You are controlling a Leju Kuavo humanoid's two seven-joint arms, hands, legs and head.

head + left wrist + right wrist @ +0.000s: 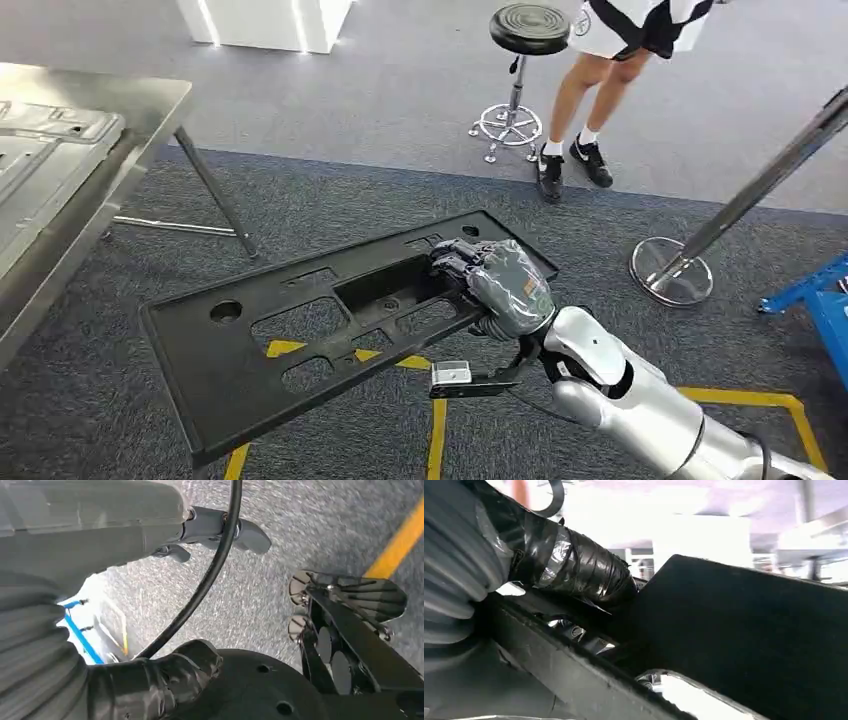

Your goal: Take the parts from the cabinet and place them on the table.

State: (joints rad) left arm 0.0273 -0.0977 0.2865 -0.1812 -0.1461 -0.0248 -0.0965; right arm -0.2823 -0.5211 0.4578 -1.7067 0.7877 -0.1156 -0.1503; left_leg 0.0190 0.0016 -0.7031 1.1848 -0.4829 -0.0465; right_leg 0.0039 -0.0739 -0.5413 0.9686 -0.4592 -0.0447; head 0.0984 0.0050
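A long, flat, black plastic panel, rectangular with rounded corners, is seen held above the dark grey carpeted floor in the head view, tilted so that its far right corner is higher than its near left end. Its surface is pierced by several rectangular cut-outs, a sunken rectangular recess is moulded near its middle, and a round hole is set close to its left end; its finish is matt and dull. The panel is grasped at its right end by the right hand, whose dark, tape-wrapped fingers are curled over the edge of the central opening, with the silver right arm reaching in from below and to the right of the panel. In the right wrist view the taped fingers are pressed against the panel's black ribbed edge. In the left wrist view the left hand is seen over speckled grey carpet with its grey fingers extended and nothing between them. Yellow floor tape is visible under and through the panel's openings. To the left of the panel a metal table bearing a grey pressed-metal sheet is found. Beyond the panel a black round stool on a chrome base and the legs of a person in black shoes are seen; to its right stands a slanted metal post on a round chrome base.
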